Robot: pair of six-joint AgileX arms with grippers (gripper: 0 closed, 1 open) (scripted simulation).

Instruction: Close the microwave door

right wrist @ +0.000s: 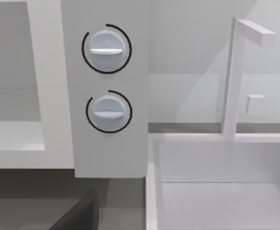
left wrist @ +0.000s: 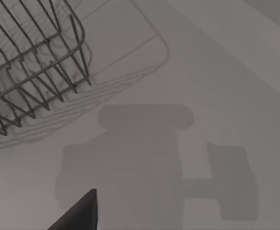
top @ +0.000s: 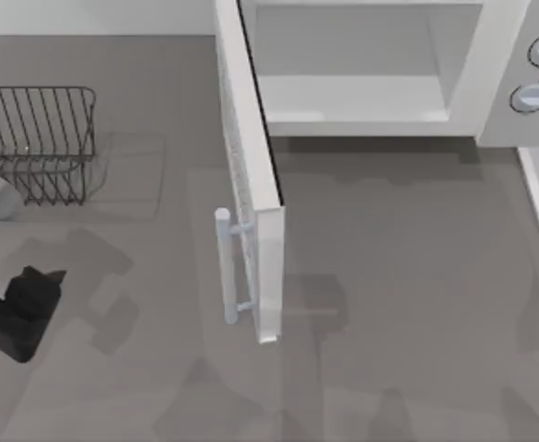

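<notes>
The microwave (top: 490, 83) stands at the back of the table with its pale cavity (top: 352, 74) exposed. The microwave door (top: 255, 175) is swung wide open and sticks out edge-on toward the front. Its pale bar handle (top: 224, 267) is on the door's left face. My left gripper (top: 43, 285) hovers low over the table at the far left, well apart from the handle. A dark part of it (left wrist: 77, 214) hangs above bare table. A dark part of my right gripper (right wrist: 80, 215) faces the two round knobs (right wrist: 106, 79) on the microwave's side panel.
A dark wire rack (top: 39, 138) sits at the back left, close to my left gripper. A white sink (right wrist: 216, 182) with a faucet (right wrist: 233, 72) lies right of the microwave. Open table stretches in front of the door.
</notes>
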